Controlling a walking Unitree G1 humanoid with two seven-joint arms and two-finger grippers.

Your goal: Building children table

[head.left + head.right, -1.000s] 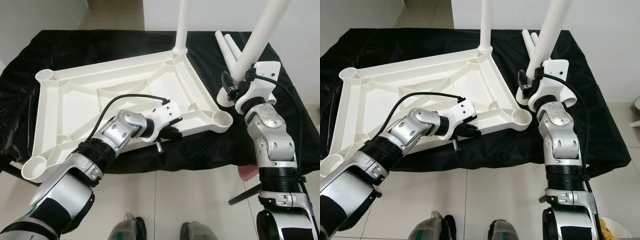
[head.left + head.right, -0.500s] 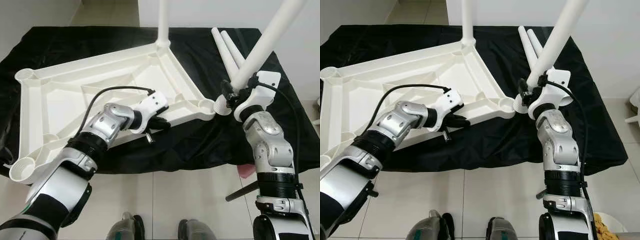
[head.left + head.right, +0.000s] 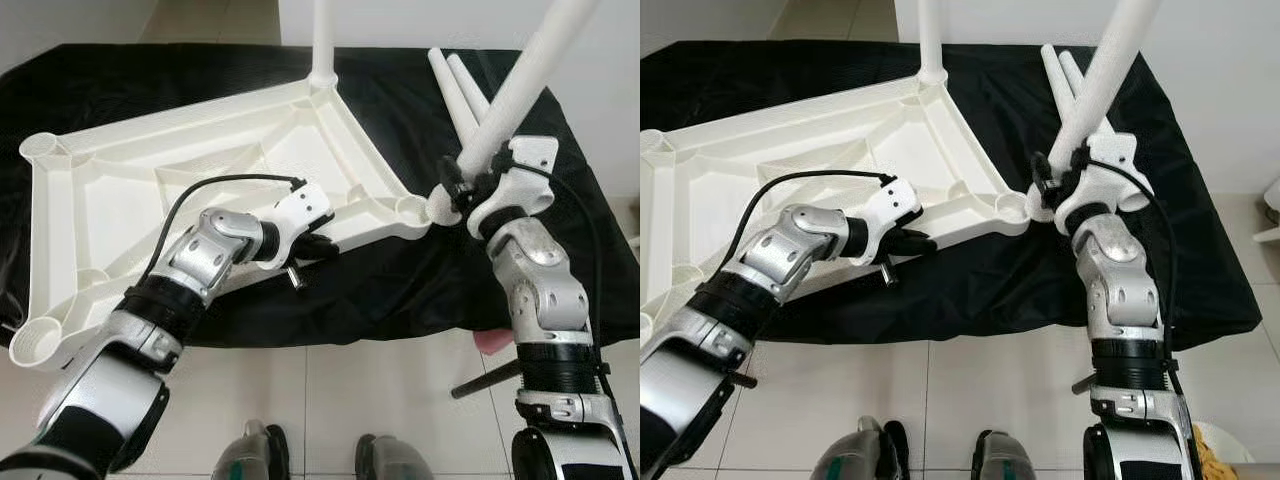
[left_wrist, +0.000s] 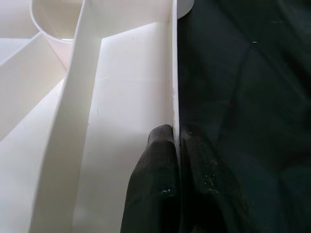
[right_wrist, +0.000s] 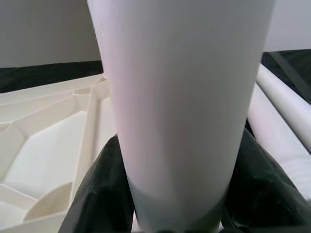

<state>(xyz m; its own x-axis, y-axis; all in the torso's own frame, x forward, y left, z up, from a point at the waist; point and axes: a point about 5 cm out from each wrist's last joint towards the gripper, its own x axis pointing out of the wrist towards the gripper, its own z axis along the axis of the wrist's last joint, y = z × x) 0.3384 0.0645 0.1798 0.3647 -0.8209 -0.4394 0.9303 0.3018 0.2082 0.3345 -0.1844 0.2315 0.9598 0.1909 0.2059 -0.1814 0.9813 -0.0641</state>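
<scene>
Upturned white ribbed plastic tabletop (image 3: 180, 190) lying on black-draped counter (image 3: 420, 280). Left claw (image 3: 318, 245) pinching its near rim. Right claw (image 3: 462, 185) clamping smooth white tubular leg (image 3: 515, 85) beside tabletop's corner socket (image 3: 412, 208). Leg likely light, stiff, slippery; gripping low suits.

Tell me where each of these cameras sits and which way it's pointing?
Left and right eye views: on the head, looking down at the upturned white tabletop on black cloth; both silver arms and feet show.
Left wrist view: along the left gripper, pinching the tabletop's rim.
Right wrist view: along the right gripper, clamped on a white leg.
Shared: the tabletop appears in all views.
</scene>
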